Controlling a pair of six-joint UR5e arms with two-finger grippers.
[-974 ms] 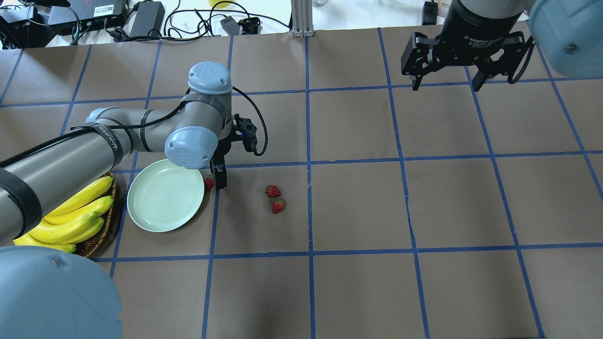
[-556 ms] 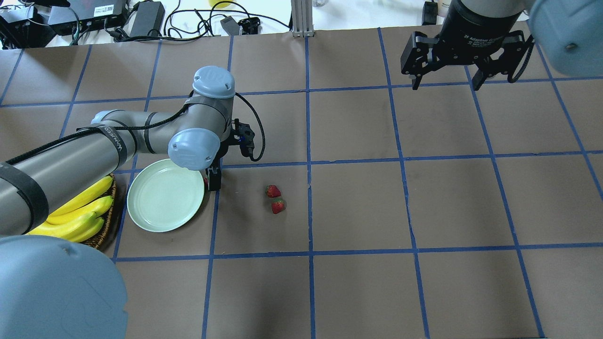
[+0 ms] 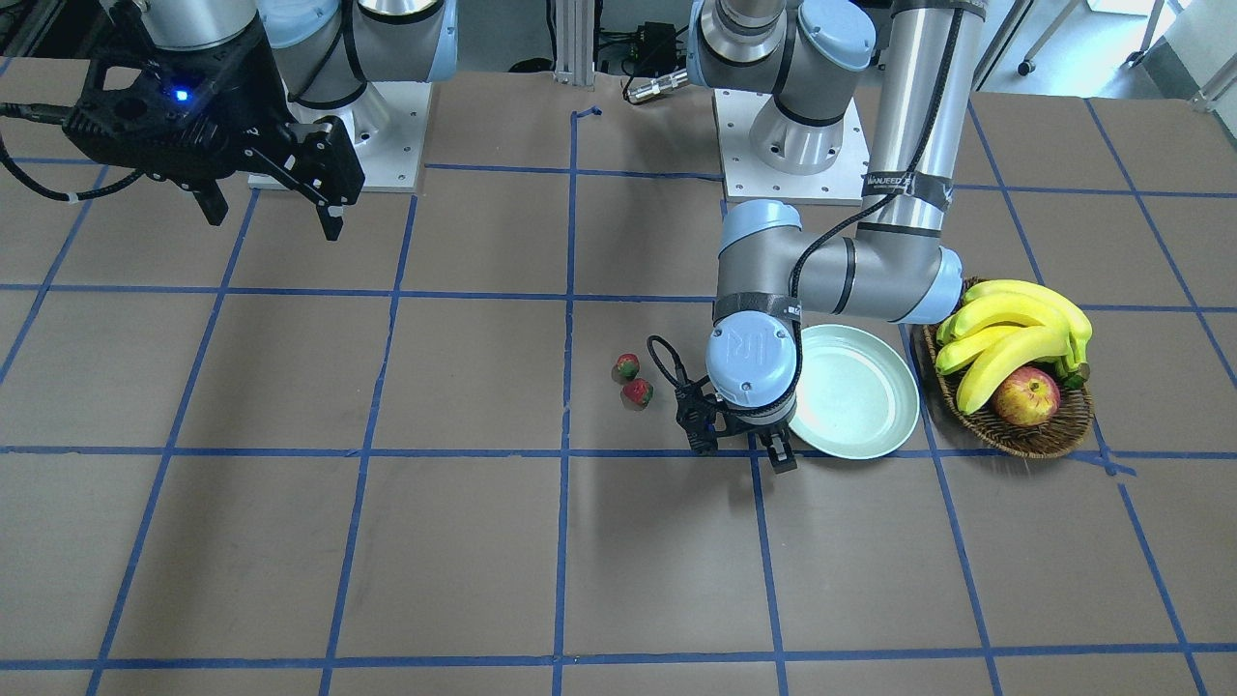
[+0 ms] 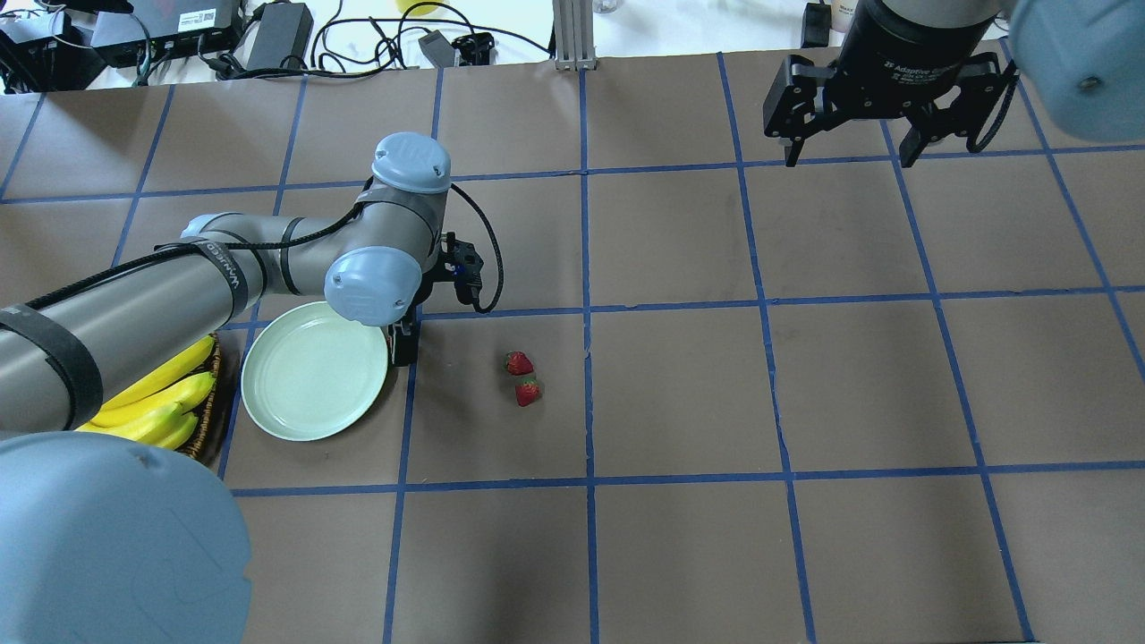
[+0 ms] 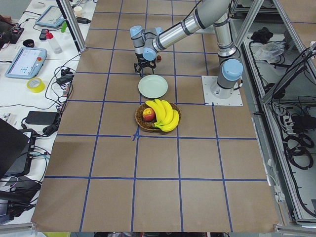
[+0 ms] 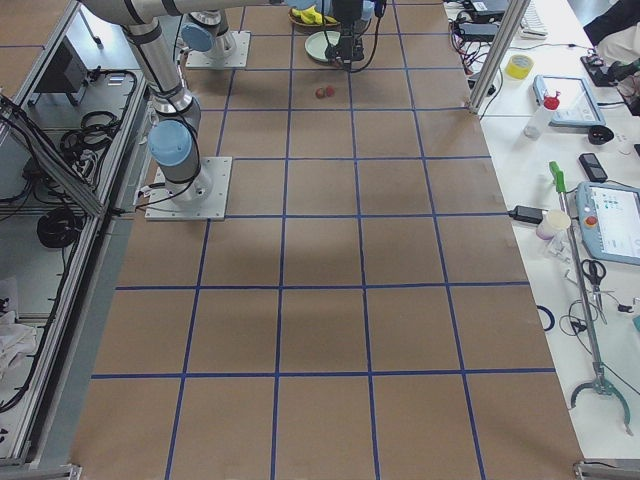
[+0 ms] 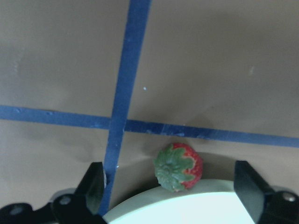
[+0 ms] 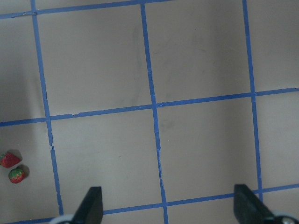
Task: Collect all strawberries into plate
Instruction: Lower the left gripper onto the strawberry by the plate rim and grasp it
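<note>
The left gripper (image 7: 172, 189) stands open around one strawberry (image 7: 178, 167), just beside the right rim of the plate (image 4: 304, 402). Two more strawberries (image 4: 519, 363) lie together further right. The right gripper (image 4: 850, 159) hangs open at the far right.

"WANJEED" is printed on the black band (image 4: 228, 273) round the left forearm (image 4: 134, 309), well behind the left tool (image 7: 172, 184). "2F Adaptive" stands on the body of the right tool (image 4: 850, 159).

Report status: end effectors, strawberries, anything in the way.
Open left end effector straddles one strawberry beside plate rim. Open right end effector hovers far off. Plate empty; two strawberries loose on table. Nothing between berry and plate.
</note>
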